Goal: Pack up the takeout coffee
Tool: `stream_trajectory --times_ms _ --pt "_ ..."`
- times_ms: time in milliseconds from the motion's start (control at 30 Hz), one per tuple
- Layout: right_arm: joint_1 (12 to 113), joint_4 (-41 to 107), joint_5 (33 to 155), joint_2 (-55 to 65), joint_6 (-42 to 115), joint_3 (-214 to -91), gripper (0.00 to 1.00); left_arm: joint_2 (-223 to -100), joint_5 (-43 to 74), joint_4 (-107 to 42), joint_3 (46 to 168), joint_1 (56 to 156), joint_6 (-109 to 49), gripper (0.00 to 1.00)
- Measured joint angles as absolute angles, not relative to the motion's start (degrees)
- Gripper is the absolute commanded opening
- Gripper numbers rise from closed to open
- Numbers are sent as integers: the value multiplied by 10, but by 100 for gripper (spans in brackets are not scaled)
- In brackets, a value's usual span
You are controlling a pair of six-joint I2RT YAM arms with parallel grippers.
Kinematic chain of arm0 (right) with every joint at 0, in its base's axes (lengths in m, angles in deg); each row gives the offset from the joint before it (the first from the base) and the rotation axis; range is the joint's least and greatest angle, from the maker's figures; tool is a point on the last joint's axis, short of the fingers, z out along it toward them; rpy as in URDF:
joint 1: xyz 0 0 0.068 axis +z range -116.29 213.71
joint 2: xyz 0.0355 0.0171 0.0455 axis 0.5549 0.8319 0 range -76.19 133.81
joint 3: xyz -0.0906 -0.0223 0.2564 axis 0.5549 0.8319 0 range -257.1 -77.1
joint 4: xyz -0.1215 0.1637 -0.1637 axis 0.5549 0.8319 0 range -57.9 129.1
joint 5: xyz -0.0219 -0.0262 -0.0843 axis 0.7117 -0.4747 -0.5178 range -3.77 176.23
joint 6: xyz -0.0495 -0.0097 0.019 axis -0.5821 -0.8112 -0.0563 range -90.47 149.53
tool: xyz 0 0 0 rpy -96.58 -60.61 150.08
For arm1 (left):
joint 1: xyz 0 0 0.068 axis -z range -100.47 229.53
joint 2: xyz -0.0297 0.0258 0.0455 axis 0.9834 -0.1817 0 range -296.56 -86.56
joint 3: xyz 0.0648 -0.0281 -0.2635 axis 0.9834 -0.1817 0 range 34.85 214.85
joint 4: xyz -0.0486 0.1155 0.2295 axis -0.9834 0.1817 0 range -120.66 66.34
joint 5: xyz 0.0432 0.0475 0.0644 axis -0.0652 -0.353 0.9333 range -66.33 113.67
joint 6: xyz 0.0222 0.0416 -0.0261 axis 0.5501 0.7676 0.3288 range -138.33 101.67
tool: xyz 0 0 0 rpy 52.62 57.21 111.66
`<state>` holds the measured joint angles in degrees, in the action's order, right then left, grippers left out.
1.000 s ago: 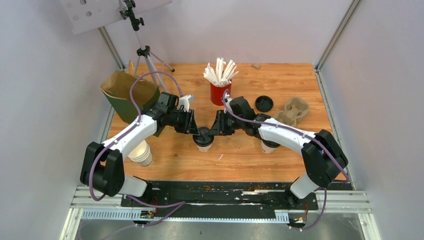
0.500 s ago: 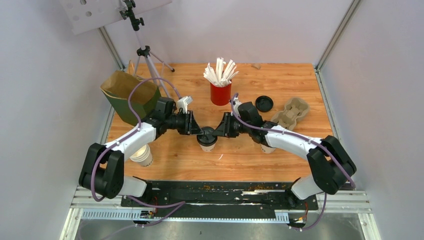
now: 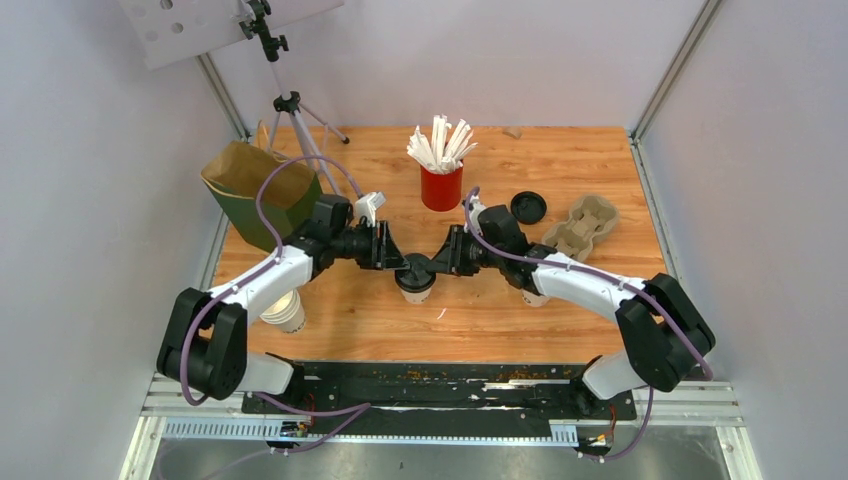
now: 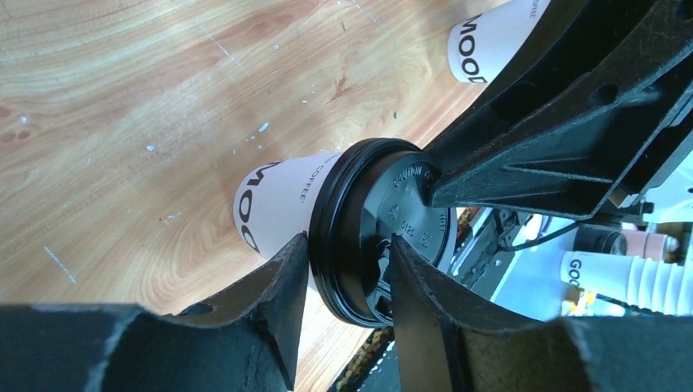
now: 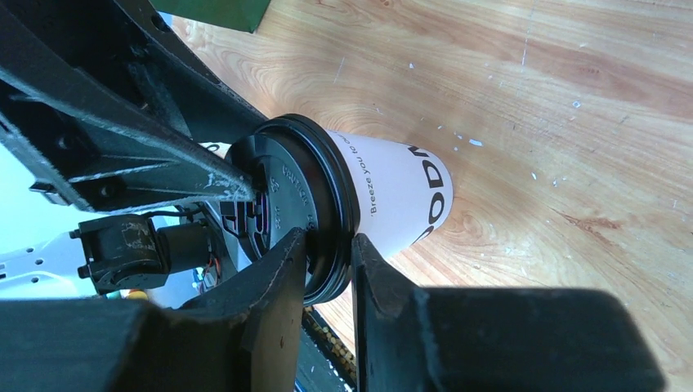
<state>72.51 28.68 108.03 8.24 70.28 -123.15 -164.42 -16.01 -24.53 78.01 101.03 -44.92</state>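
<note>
Pinches black lid rim between right gripper jaws; straddles same rim with left gripper jaws, grip impossible to tell. Stands cup upright mid-worktop, right of bag.

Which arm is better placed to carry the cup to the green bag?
Left, probably: the bag stands on its side, and the left claw straddles the cup at its lid. The right claw would reach across.
</note>
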Motion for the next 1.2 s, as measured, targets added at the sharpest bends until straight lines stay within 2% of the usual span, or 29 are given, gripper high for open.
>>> stream_trajectory --times_ms 200,433,600,767,833,867,933,967,1000,1200 --pt "726 350 1073 81 685 -1263 40 -1656 -151 -143 852 1020 -414 60" --pt "726 444 1061 78 653 -1304 41 -1656 -141 -62 914 1021 -364 63" --pt "727 487 1051 64 636 -1322 47 -1654 -126 -20 917 1021 -344 63" --pt "732 513 1044 61 604 -1353 64 -1653 -118 2 917 1021 -334 63" --pt "742 519 1038 60 582 -1366 78 -1648 -117 10 918 1021 -332 64" --pt "749 521 1034 58 568 -1372 85 -1644 -117 16 920 1021 -331 66" --pt "759 522 1026 53 542 -1383 88 -1633 -112 34 934 1021 -329 69" --pt "763 522 1024 49 529 -1388 88 -1625 -108 46 948 1021 -329 94" --pt "765 522 1022 46 517 -1392 88 -1615 -102 57 966 1021 -327 98" --pt "787 532 983 45 447 -1438 85 -1528 -32 105 1106 1021 -315 100"
